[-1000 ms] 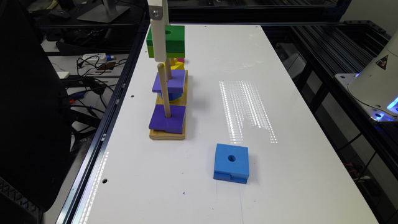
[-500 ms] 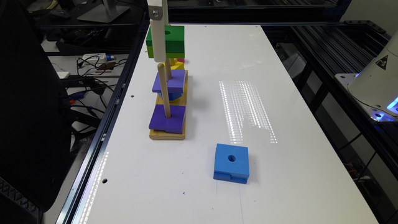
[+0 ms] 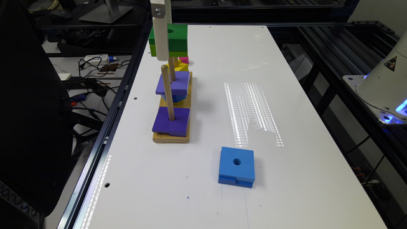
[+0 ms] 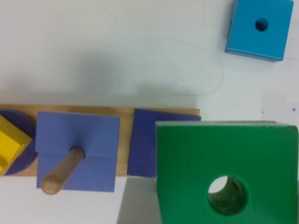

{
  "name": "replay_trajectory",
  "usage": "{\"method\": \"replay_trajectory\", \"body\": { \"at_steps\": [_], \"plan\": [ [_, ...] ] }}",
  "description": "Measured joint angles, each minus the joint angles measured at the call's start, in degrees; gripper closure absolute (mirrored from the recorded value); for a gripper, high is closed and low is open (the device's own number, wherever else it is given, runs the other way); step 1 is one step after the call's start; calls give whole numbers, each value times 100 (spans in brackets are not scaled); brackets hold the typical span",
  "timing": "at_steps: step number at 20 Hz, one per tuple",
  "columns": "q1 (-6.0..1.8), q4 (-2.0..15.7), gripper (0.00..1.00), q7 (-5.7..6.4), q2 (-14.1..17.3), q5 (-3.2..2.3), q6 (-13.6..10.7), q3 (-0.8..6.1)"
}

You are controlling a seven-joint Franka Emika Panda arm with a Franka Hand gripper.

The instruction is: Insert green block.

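Note:
The green block [image 3: 175,39], dark green over lime green with a round hole, hangs in the air above the near end of the wooden peg board [image 3: 171,138]. My gripper [image 3: 162,47] is shut on it and shows as a white part across its near face. In the wrist view the green block [image 4: 224,158] is close to the camera and covers part of a purple block [image 4: 142,140] on the board. A bare wooden peg [image 4: 63,170] sticks up through another purple block [image 4: 77,156] beside it.
The board holds a near purple block [image 3: 171,123] on a tall peg [image 3: 167,92], a second purple block [image 3: 174,83], then a yellow piece [image 3: 178,67] and a pink one [image 3: 184,59]. A blue block with a hole [image 3: 237,167] lies on the white table nearer the camera.

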Motion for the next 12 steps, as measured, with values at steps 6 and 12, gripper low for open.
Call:
{"method": "replay_trajectory", "body": {
  "at_steps": [6,12],
  "plan": [
    [5,6,100,6,16,0,17,27],
    [6,3,100,5,122,0,101,27]
  ]
}}
